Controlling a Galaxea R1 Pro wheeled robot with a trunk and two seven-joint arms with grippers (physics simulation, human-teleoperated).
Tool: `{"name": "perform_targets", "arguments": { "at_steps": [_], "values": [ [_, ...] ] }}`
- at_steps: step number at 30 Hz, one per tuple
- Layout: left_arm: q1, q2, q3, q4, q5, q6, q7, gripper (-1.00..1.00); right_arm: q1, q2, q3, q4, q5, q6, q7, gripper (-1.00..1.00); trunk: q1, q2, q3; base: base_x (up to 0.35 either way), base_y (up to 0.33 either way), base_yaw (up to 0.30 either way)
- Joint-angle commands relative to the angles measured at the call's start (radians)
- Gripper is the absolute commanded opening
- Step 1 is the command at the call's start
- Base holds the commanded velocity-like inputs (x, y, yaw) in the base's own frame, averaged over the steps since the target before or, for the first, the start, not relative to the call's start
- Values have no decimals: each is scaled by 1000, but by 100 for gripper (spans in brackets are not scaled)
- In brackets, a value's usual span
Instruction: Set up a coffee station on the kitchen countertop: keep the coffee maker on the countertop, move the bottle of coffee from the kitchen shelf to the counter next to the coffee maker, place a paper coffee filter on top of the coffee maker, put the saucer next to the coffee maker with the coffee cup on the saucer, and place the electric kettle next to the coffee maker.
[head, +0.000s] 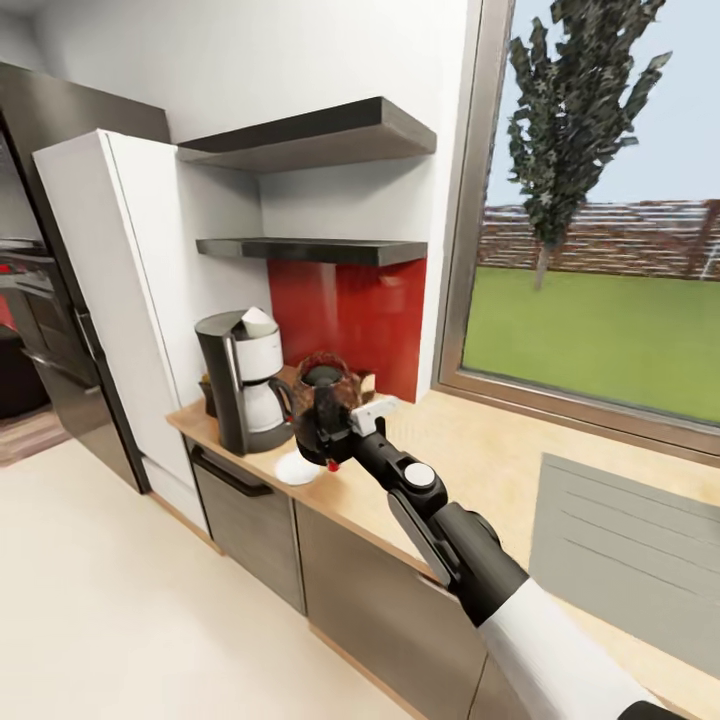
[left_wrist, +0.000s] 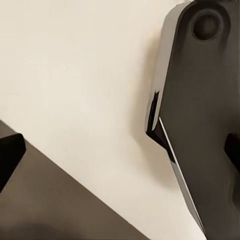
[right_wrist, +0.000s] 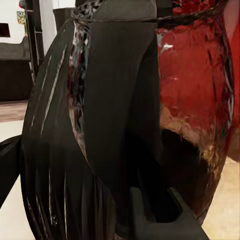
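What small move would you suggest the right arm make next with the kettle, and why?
Probably lower it gently onto the kitchen countertop and then release. The right gripper appears closed on the electric kettle by its handle, already beside the coffee maker, with the saucer just below, so set it down clear of that.

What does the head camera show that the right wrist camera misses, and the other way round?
Head view alone: the coffee maker with the paper coffee filter on top, the kitchen countertop, two wall shelves, a window and the saucer at the counter's front edge. Right wrist view alone: a close look at the kettle's ribbed black handle and red-tinted translucent wall. Both share the electric kettle, gripped by the right tool.
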Motion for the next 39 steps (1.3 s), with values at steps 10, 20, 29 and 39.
{"name": "perform_targets", "arguments": {
  "at_steps": [10, 20, 29, 39],
  "values": [
    [0, -3, 8, -31, -10, -3, -1, 100, -1, -20, -2, -5, -7, 5, 0, -100, 1, -1, -1, 301, 100, 0],
    [-3, -2, 8, -34, -8, -10, -1, 100, -1, -21, -2, -5, -7, 5, -3, -100, 1, -1, 2, 83, 1, -75],
    [-9, -1, 14, -91, -3, -18, -1, 100, -1, -21, -2, -3, -6, 5, -3, -100, 1, -1, 10, 1, 0, -241],
    [-9, -2, 17, -112, -3, -19, -1, 100, -1, -21, -1, 19, -6, 3, -2, -100, 1, -1, 19, 0, 0, -244]
  ]
}}
